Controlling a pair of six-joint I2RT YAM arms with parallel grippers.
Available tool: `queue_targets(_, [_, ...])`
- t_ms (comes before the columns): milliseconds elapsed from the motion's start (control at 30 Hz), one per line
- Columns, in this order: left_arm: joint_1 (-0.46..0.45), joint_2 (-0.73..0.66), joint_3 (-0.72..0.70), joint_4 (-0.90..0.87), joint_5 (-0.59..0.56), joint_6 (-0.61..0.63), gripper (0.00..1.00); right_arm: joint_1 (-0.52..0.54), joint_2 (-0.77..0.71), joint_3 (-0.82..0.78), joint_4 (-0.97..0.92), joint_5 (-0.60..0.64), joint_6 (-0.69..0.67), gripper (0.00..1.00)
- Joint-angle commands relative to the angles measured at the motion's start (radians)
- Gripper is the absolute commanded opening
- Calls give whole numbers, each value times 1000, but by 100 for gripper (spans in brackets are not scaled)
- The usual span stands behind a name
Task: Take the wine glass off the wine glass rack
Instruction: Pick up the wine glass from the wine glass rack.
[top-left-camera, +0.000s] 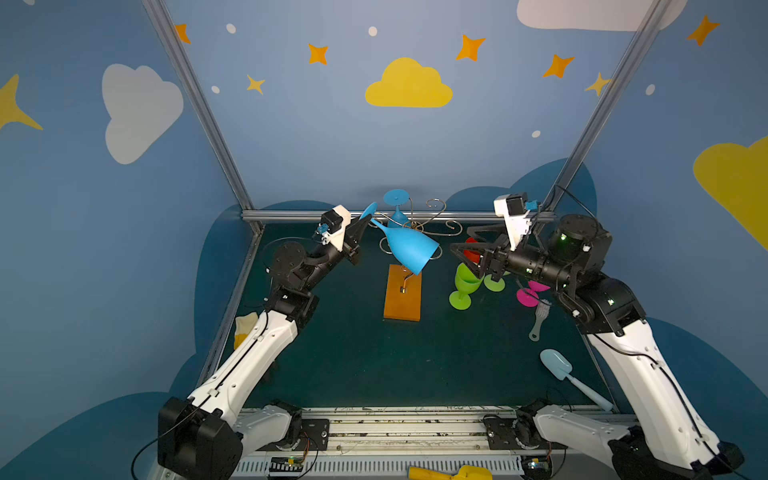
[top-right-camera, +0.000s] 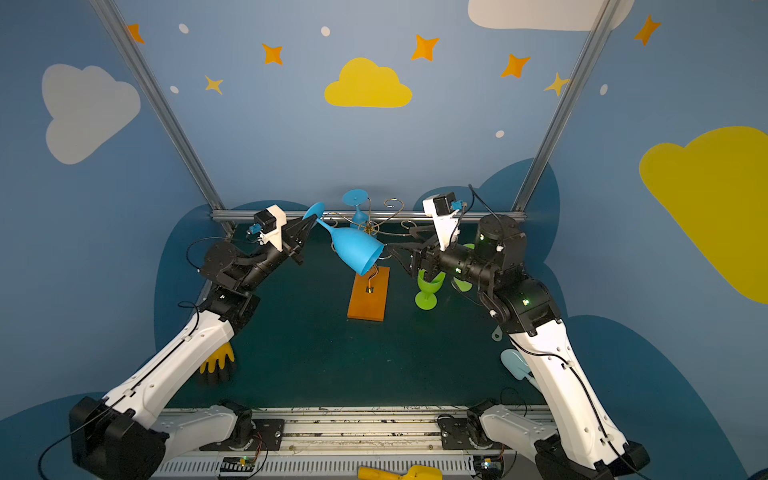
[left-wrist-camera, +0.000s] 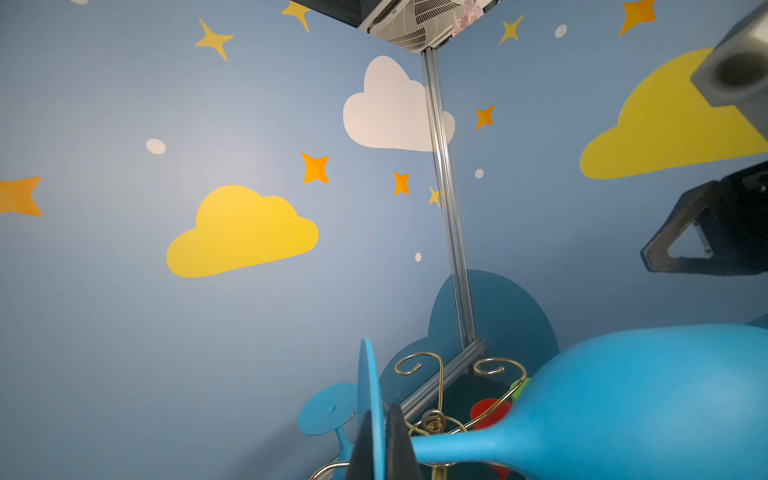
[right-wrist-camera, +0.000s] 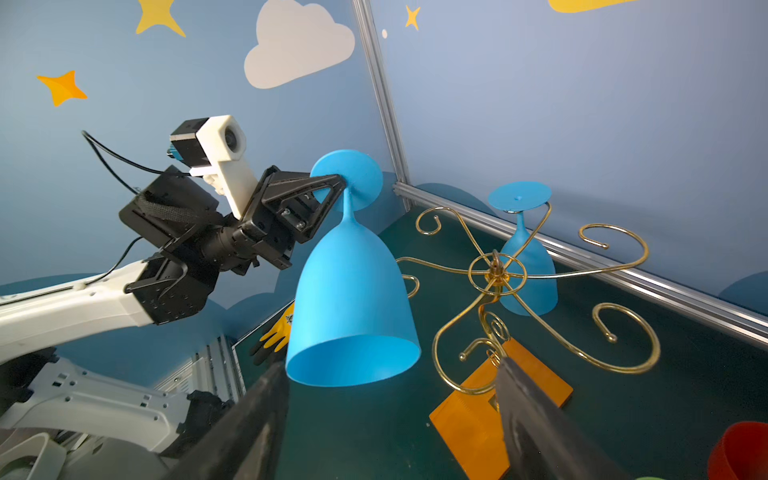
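My left gripper (top-left-camera: 368, 220) (left-wrist-camera: 380, 415) is shut on the flat foot of a blue wine glass (top-left-camera: 411, 249) (top-right-camera: 355, 251) (right-wrist-camera: 353, 291). The glass hangs tilted in the air beside the wine glass rack's gold arms (top-left-camera: 415, 224) (right-wrist-camera: 496, 270), its open bowl turned toward my right gripper. My right gripper (top-left-camera: 461, 239) (right-wrist-camera: 392, 365) is open, just short of the bowl's rim and not touching it. The rack stands on an orange wooden base (top-left-camera: 402, 293). A second blue wine glass (top-left-camera: 397, 203) (right-wrist-camera: 525, 257) hangs upside down on a back arm.
Green glasses (top-left-camera: 465, 284), a red cup (top-left-camera: 471, 249) and a pink glass (top-left-camera: 530, 293) stand under my right arm. A grey brush (top-left-camera: 540, 318) and a pale blue scoop (top-left-camera: 559, 365) lie at the right. A yellow glove (top-right-camera: 218, 359) lies under the left arm.
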Motion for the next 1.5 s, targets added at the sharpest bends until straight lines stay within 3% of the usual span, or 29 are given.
queue_targets(0, [5, -25, 9, 49, -11, -96, 3, 1, -2, -29, 73, 19, 34, 69])
queue_targets(433, [8, -22, 20, 66, 14, -169, 3, 113, 115, 5, 125, 114, 13, 59])
queue_targets(767, [11, -14, 19, 70, 27, -214, 3, 138, 164, 28, 159, 126, 13, 11])
queue_targets(867, [12, -12, 21, 71, 27, -215, 3, 140, 164, 34, 159, 122, 14, 2])
queue_targets(967, [12, -7, 21, 75, 28, -218, 5, 140, 161, 35, 163, 124, 19, 0])
queue_targets(1000, [12, -8, 20, 75, 26, -219, 9, 140, 158, 35, 164, 131, 22, 0])
queue_targets(1133, [12, -14, 13, 80, 4, -212, 44, 137, 142, 43, 156, 179, 28, 0])
queue_targets(1200, [13, -20, 7, 81, -12, -206, 57, 130, 127, 48, 145, 205, 24, 0])
queue_targets(1333, [20, -35, -13, 90, -58, -196, 71, 95, 80, 64, 97, 254, 13, 0])
queue_targets(1467, [41, -42, -22, 92, -78, -219, 77, 30, 4, 79, 3, 308, -16, 0])
